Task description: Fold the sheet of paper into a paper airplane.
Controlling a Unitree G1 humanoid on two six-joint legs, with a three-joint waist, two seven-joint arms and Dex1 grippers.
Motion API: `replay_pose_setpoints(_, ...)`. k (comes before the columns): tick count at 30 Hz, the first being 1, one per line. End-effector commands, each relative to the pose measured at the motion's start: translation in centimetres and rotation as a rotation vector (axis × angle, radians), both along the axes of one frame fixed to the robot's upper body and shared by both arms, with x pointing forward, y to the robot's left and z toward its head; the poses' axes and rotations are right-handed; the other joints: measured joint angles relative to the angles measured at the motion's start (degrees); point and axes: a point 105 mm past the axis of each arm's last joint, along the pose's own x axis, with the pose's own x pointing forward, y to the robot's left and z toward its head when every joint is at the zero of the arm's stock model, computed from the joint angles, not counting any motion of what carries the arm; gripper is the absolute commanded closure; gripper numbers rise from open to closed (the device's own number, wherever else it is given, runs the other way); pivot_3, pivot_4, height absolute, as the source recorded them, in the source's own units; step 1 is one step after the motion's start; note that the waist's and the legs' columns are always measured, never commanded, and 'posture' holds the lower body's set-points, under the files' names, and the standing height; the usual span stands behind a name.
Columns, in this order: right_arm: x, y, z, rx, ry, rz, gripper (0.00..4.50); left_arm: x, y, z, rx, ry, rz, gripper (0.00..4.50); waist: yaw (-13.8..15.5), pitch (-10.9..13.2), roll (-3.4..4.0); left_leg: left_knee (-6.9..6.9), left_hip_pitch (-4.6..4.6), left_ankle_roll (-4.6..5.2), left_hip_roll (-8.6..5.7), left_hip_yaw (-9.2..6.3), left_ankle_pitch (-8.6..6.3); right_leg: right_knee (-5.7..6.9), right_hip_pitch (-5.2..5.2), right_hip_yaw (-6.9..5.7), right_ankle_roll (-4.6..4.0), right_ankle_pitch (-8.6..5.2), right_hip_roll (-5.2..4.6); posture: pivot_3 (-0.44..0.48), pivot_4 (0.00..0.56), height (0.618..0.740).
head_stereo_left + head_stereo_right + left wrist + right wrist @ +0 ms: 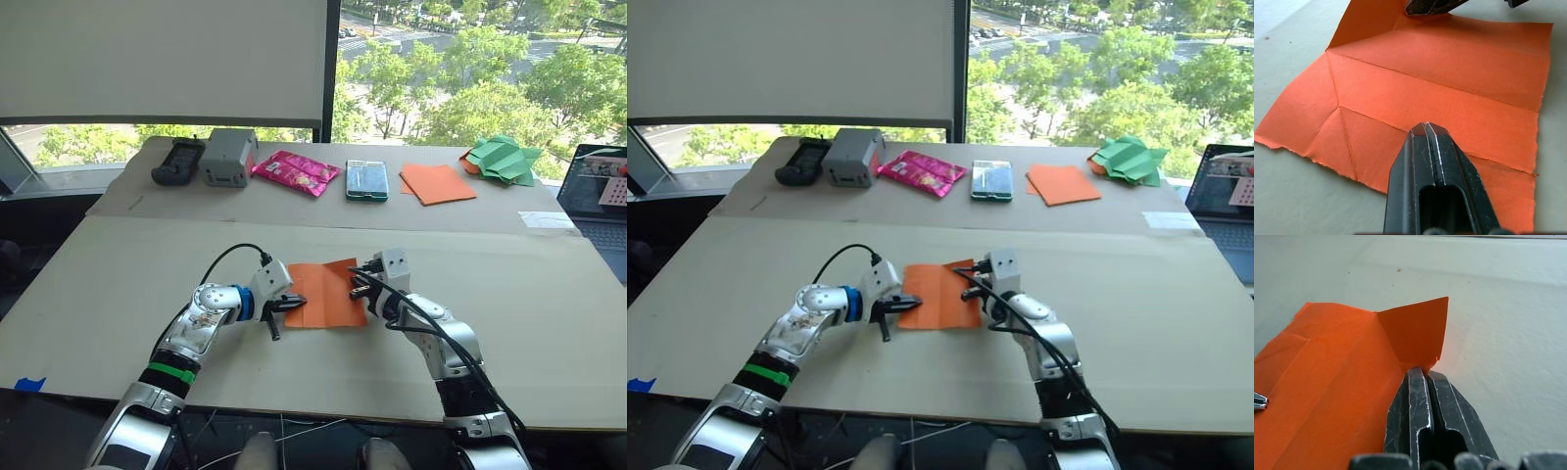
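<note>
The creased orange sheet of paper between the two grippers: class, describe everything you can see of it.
The sheet of paper is thin, bright orange and roughly square, lying mostly flat on the tan cardboard-covered table. Several straight crease lines cross it, some meeting at angles, and one edge looks roughly torn. The corner by the right gripper stands up as a triangular flap, with that gripper's shut fingers at its base. The left gripper, fingers shut, presses on the opposite edge.
</note>
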Motion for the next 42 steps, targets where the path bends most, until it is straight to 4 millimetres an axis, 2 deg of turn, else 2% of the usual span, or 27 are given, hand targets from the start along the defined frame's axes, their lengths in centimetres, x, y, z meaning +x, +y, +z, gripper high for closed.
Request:
replay_pose_setpoints(1,-0.5,1.0,2.2,0.000,-0.110,0.070,4.48,-0.2,0.7,-0.4,0.025,0.016,0.018,4.50,-0.1,0.0,0.00,0.00,0.00,0.00,0.00,0.00,0.00,0.00,0.00,0.00,0.00,0.00,0.00,0.000,0.150,0.702)
replay_pose_setpoints(5,-3.0,2.8,4.1,-0.126,-0.286,0.210,4.48,-0.3,1.2,1.1,-0.024,0.018,0.032,4.50,-0.4,0.0,0.04,-0.01,-0.07,0.00,0.00,0.00,0.00,0.01,-0.04,0.01,-0.01,-0.01,0.00,0.000,0.150,0.702)
replay_pose_setpoints(12,-6.1,3.9,3.0,-0.461,-0.432,0.360,4.48,-2.5,2.5,2.0,-0.043,0.067,0.016,4.50,-0.9,0.1,0.04,-0.06,-0.03,-0.23,0.01,0.00,-0.15,-0.02,-0.11,0.03,-0.07,-0.05,0.00,0.000,0.150,0.702)
replay_pose_setpoints(16,-6.6,4.0,1.9,-0.611,-0.472,0.409,4.48,-3.2,3.2,2.1,-0.034,0.087,0.017,4.50,-0.6,0.2,0.00,-0.05,-0.07,-0.27,0.01,0.00,-0.17,-0.19,-0.13,0.01,-0.08,-0.06,-0.01,0.000,0.150,0.702)
replay_pose_setpoints(18,-6.8,4.3,1.6,-0.675,-0.499,0.453,4.48,-3.1,3.1,2.9,-0.055,0.090,0.012,4.50,-0.4,0.2,-0.02,-0.05,-0.12,-0.28,0.01,0.00,-0.17,-0.28,-0.13,0.00,-0.08,-0.06,-0.03,0.000,0.150,0.702)
replay_pose_setpoints(22,-7.2,4.6,1.0,-0.776,-0.534,0.530,4.48,-2.3,2.9,4.2,-0.079,0.072,0.016,4.50,-0.3,0.3,-0.19,-0.01,-0.22,-0.28,-0.01,0.02,-0.17,-0.34,-0.14,-0.01,-0.08,-0.06,-0.05,0.000,0.150,0.702)
replay_pose_setpoints(26,-7.6,4.7,0.3,-0.832,-0.534,0.586,4.48,-1.2,1.9,5.1,-0.074,0.046,-0.019,4.50,-0.1,0.3,-0.23,-0.02,-0.22,-0.26,-0.01,0.01,-0.16,-0.30,-0.12,-0.04,-0.07,-0.05,-0.05,0.000,0.150,0.702)
replay_pose_setpoints(30,-7.3,4.8,0.1,-0.843,-0.530,0.590,4.48,-0.5,0.4,4.8,-0.047,0.034,-0.068,4.50,0.1,0.3,-0.25,0.00,-0.14,-0.15,-0.02,0.02,-0.09,-0.28,-0.03,-0.04,-0.04,-0.04,-0.03,0.000,0.150,0.702)
replay_pose_setpoints(34,-7.1,4.9,0.1,-0.856,-0.533,0.593,4.48,0.4,-0.4,3.8,-0.014,0.036,-0.087,4.50,0.2,0.3,-0.28,0.01,-0.13,0.03,-0.03,0.02,0.02,-0.26,-0.01,-0.03,-0.02,-0.02,-0.03,0.000,0.150,0.702)
replay_pose_setpoints(38,-7.1,5.0,0.1,-0.868,-0.532,0.597,4.48,0.9,-0.5,2.2,0.066,0.021,-0.107,4.50,0.2,0.3,-0.28,0.02,-0.11,0.02,-0.03,0.02,0.02,-0.23,-0.02,-0.03,0.00,-0.01,-0.01,0.000,0.150,0.702)
replay_pose_setpoints(42,-7.4,5.1,-0.1,-0.869,-0.528,0.609,4.48,1.5,-0.8,1.7,0.089,0.004,-0.108,4.50,0.3,0.3,-0.31,0.02,-0.10,0.02,-0.02,0.01,0.02,-0.21,0.00,-0.02,0.00,-0.01,-0.01,0.000,0.150,0.702)
